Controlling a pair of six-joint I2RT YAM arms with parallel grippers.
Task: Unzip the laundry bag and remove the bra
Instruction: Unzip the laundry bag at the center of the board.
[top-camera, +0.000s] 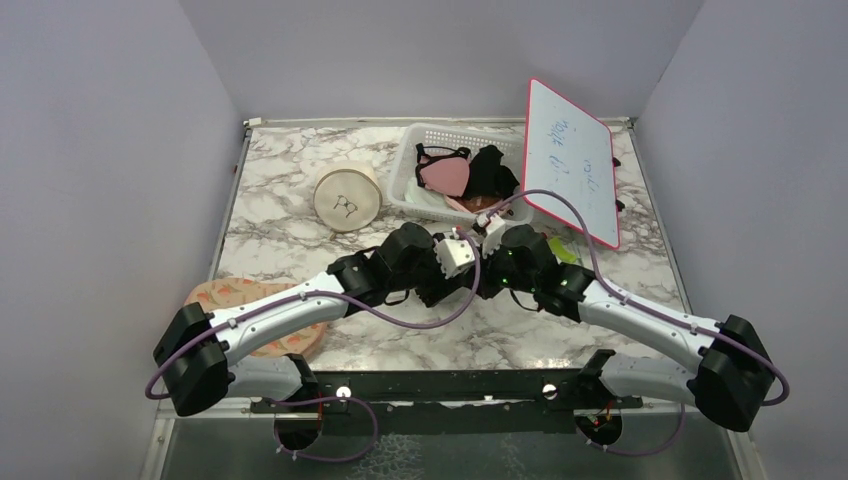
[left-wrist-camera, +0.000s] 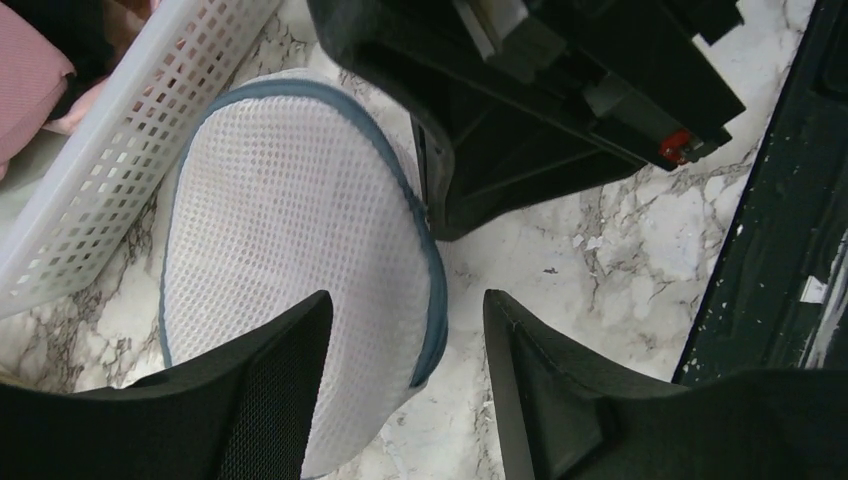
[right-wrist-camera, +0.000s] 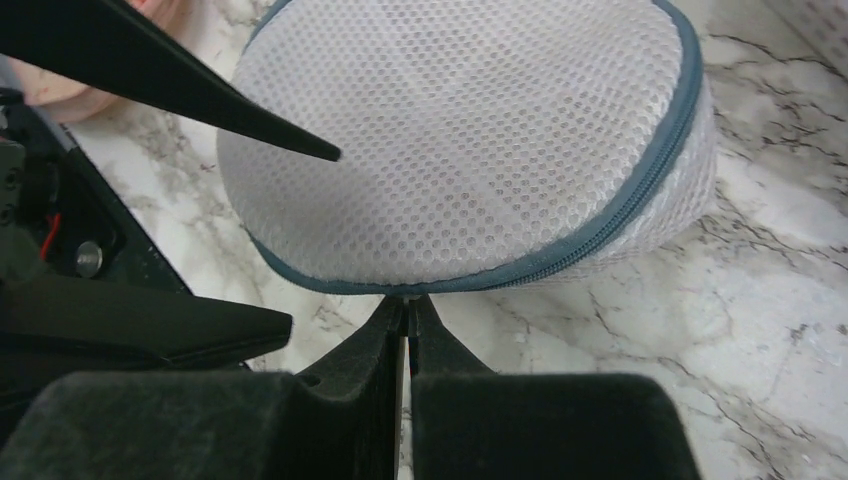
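Observation:
The laundry bag (left-wrist-camera: 290, 220) is a round white mesh drum with a grey-blue zip ring (right-wrist-camera: 600, 225). It is held up over the marble next to the basket. In the top view both wrists cover it. My left gripper (left-wrist-camera: 405, 300) is open. One finger sits over the mesh top and the other stands outside the zip ring, above the marble. My right gripper (right-wrist-camera: 408, 298) is shut, with its tips pinched on a small pale zip pull at the near rim of the bag (right-wrist-camera: 470, 140). The bra is hidden; nothing clear shows through the mesh.
A white plastic basket (top-camera: 400, 200) with pink and black garments stands behind the bag; its wall (left-wrist-camera: 120, 150) almost touches the bag. A cream round case (top-camera: 347, 196) is at the back left. A peach pouch (top-camera: 225, 295) lies under the left arm. A red-edged whiteboard (top-camera: 570, 170) leans at the back right.

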